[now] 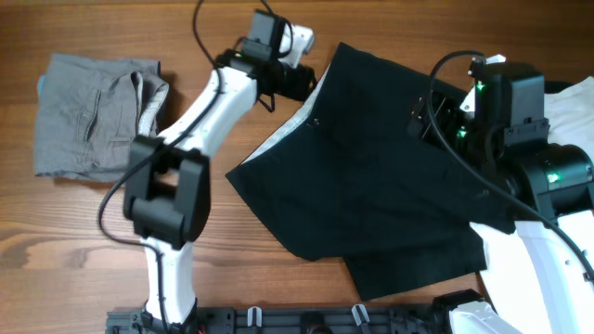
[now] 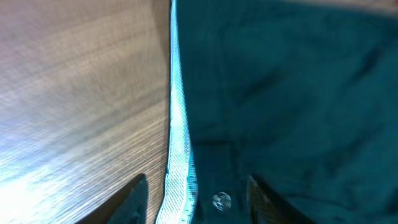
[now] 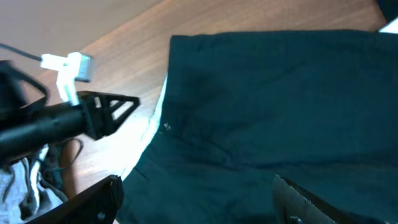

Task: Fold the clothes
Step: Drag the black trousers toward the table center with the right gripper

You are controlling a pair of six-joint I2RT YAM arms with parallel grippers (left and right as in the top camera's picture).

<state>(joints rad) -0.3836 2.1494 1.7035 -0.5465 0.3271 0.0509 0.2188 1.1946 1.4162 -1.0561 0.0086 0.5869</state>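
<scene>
Black shorts (image 1: 371, 186) lie spread mid-table (image 1: 74, 241). The left pincer (image 2: 196, 186) gapes astride the white-lined waistband (image 2: 177, 124), and the right pincer (image 3: 198, 183) hovers wide open too. Best play: pinch both waistband corners squarely, lift together, fold evenly.

Black shorts (image 1: 371, 176) — white waistband edge (image 1: 290, 125), grey garment (image 1: 83, 116), brown wood-grain table (image 1: 56, 241)
</scene>
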